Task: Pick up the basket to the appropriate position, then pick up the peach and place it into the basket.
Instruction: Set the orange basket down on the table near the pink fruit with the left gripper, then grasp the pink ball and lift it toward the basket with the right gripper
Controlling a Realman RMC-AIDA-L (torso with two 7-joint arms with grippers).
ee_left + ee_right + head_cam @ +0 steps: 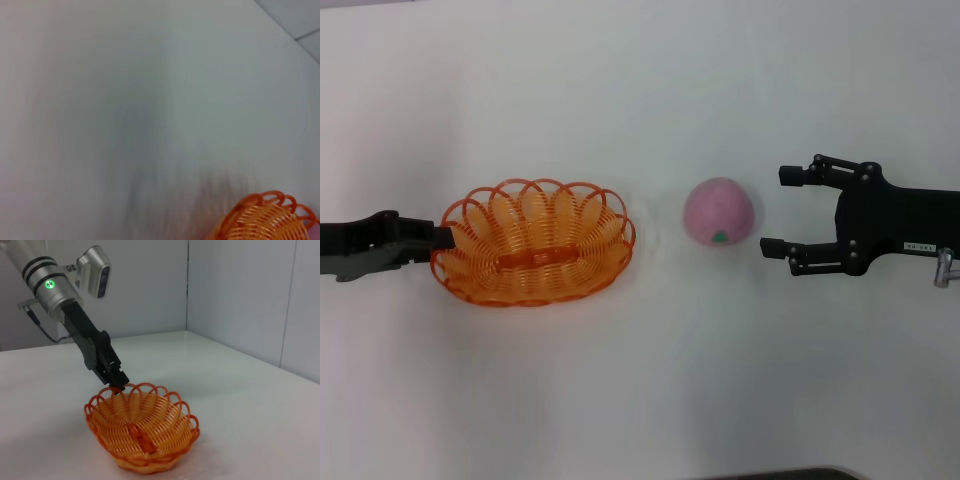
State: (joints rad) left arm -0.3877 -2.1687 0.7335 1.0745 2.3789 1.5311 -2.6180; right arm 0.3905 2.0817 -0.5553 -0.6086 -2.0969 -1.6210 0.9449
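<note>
The orange wire basket [533, 243] sits left of centre on the white table. My left gripper [445, 238] is opening at the basket's left rim, letting it go; the right wrist view shows its fingertips [115, 381] at the scalloped rim of the basket [142, 432]. A piece of the basket's rim shows in the left wrist view [265, 220]. The pink peach [720, 211], green spot facing the front, lies right of the basket and apart from it. My right gripper [776, 211] is open and empty, just right of the peach, its jaws facing it without touching.
The white table [640, 380] carries nothing else. Grey walls [240, 295] stand behind the table's far edge in the right wrist view. A dark edge shows at the front of the table [790, 473].
</note>
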